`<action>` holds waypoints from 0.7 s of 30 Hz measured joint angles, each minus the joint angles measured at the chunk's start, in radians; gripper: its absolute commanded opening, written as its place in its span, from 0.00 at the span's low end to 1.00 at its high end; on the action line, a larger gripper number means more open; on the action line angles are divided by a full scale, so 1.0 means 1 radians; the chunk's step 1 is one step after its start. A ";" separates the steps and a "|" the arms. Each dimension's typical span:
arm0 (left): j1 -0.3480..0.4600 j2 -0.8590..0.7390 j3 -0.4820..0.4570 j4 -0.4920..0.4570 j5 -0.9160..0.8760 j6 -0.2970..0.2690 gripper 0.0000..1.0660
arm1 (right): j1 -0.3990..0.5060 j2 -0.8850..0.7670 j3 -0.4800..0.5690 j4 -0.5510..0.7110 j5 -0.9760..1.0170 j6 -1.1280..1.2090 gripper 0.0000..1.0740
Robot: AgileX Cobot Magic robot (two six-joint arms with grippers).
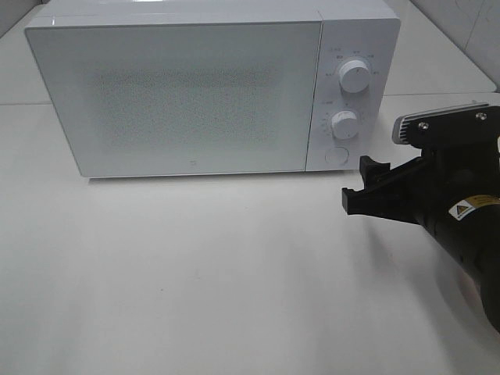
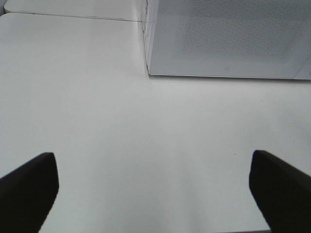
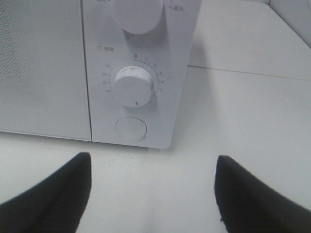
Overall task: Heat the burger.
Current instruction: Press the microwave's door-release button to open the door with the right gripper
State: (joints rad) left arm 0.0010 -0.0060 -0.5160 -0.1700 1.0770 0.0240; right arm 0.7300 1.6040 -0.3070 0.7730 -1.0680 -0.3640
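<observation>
The burger is out of view. A white microwave (image 1: 195,94) stands at the back of the table with its door shut. On its control panel are an upper knob (image 1: 355,76), a lower knob (image 1: 344,123) and a round button (image 1: 337,155). My right gripper (image 1: 366,181) hovers just right of the panel's lower corner, fingers apart, nothing between them. In the right wrist view the lower knob (image 3: 134,86) and the button (image 3: 131,128) lie straight ahead of the right gripper (image 3: 153,194). My left gripper (image 2: 153,194) is open over bare table near the microwave's front left corner (image 2: 147,73).
The white table (image 1: 195,273) stretches in front of the microwave. A seam runs between table sections (image 3: 252,73) to the right of the microwave. A tiled wall (image 1: 469,31) rises at the back right.
</observation>
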 measured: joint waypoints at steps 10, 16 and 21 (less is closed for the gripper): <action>0.000 0.000 0.000 0.000 0.000 0.000 0.94 | 0.001 0.015 0.000 0.029 -0.009 0.412 0.20; 0.000 0.000 0.000 0.000 0.000 0.000 0.94 | 0.001 0.015 0.000 0.029 -0.009 0.771 0.04; 0.000 0.000 0.000 0.000 0.000 0.000 0.94 | 0.001 0.015 0.000 0.008 -0.009 1.103 0.00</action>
State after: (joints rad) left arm 0.0010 -0.0060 -0.5160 -0.1700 1.0770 0.0240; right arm 0.7310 1.6190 -0.3070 0.7810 -1.0770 0.7390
